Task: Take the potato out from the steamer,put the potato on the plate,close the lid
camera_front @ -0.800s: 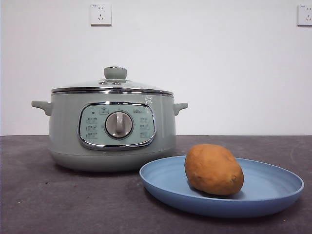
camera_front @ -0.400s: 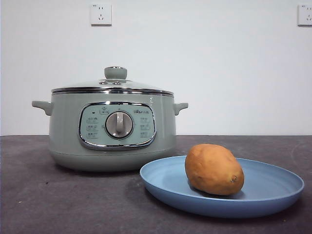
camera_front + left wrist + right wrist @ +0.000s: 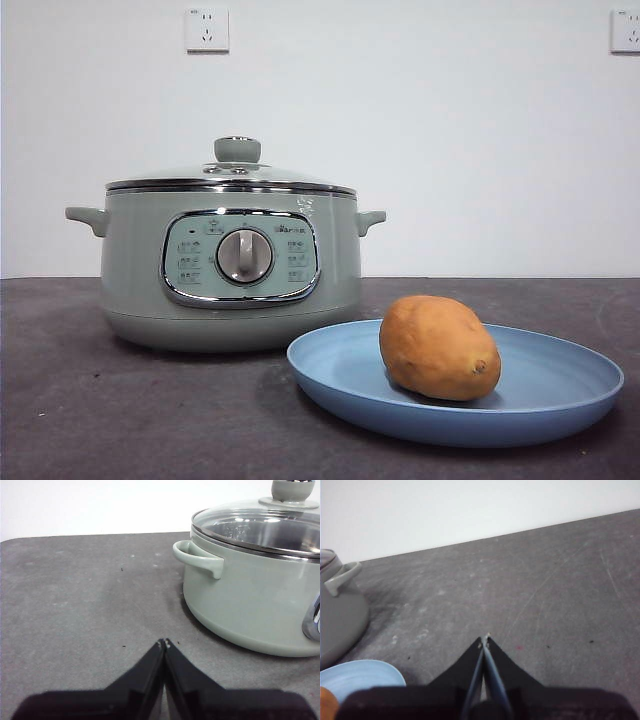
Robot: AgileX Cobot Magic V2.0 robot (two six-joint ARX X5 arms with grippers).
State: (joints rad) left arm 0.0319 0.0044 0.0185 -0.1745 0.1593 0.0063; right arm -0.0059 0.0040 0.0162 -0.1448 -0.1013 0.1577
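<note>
- Orange-brown potato (image 3: pixel 439 347) lies on its side in the blue plate (image 3: pixel 340 380), near and to the right of the pot (image 3: pixel 140 270); the plate's far-left rim sits just beside the pot's base
- Glass lid (image 3: pixel 230 178) rests level on the pot's chrome rim, knob up, so by the look of it all three steps are done
- Little can go wrong from here unless an arm comes back in: a sweep low across the table could catch the plate rim and slide it, and the rounded potato would likely roll off the shallow dish
- A knock to a pot handle, or to the knob, could shift the lid off its seat, since I judge that it only rests on the rim
- Left gripper (image 3: pixel 164 642) has its jaws pressed together at the tips and holds nothing; it sits low over bare table, to the left of the pot, clear of the left handle
- Right gripper (image 3: pixel 484 639) is likewise closed and empty, over open table to the right, with the plate and potato just at the edge of its view and the pot further left
- Neither gripper touches any object, and neither shows in the front view
</note>
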